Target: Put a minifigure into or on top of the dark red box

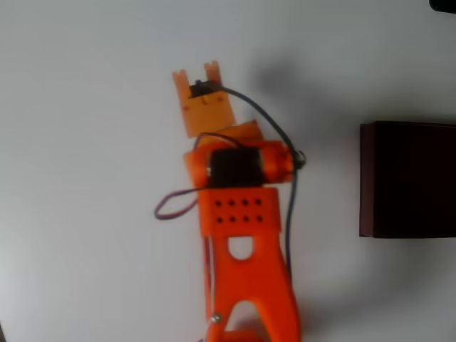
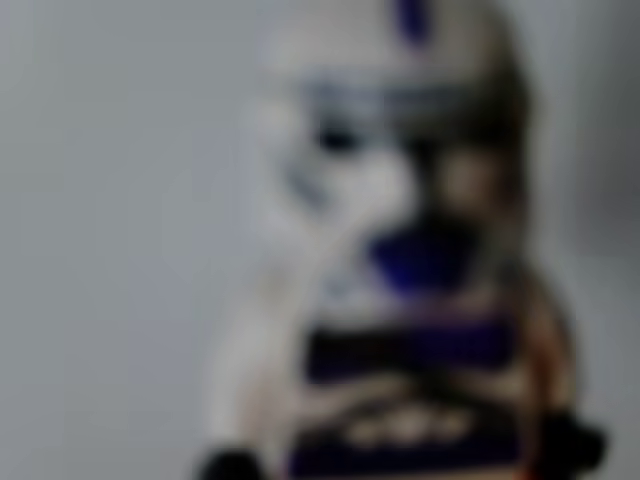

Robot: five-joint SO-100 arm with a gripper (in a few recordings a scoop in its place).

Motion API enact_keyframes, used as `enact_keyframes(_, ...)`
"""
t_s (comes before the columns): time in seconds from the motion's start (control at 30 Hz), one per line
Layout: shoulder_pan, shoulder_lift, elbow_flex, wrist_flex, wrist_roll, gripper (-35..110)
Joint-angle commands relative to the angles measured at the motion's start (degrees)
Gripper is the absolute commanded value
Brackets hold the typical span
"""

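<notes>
Minifigure (image 2: 400, 260) fills wrist cam, blurry, v. close to lens. Gripper (image 1: 199, 75) well left of dark red box (image 1: 410, 178); can't tell if jaws grip it.

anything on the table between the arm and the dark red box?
Nothing visible. In the overhead view, bare white table separates the arm from the dark red box at the right edge. The wrist view shows the minifigure very close and blurred; the jaws' state can't be told.

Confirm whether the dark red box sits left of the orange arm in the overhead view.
No: the dark red box lies at the right edge, right of the orange arm.
</notes>
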Motion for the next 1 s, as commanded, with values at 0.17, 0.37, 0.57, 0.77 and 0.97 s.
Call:
enact_keyframes(0.17, 22.7, 25.7, 3.8, 6.7, -28.1, 0)
enact_keyframes(0.37, 38.1, 32.9, 12.1, -1.9, -36.3, 0)
enact_keyframes(0.57, 45.9, 25.7, 17.5, -15.1, -39.0, 0)
enact_keyframes(0.77, 48.6, 12.1, 12.6, -19.8, -41.9, 0)
enact_keyframes(0.97, 49.8, 1.9, 7.9, -20.3, -42.3, 5)
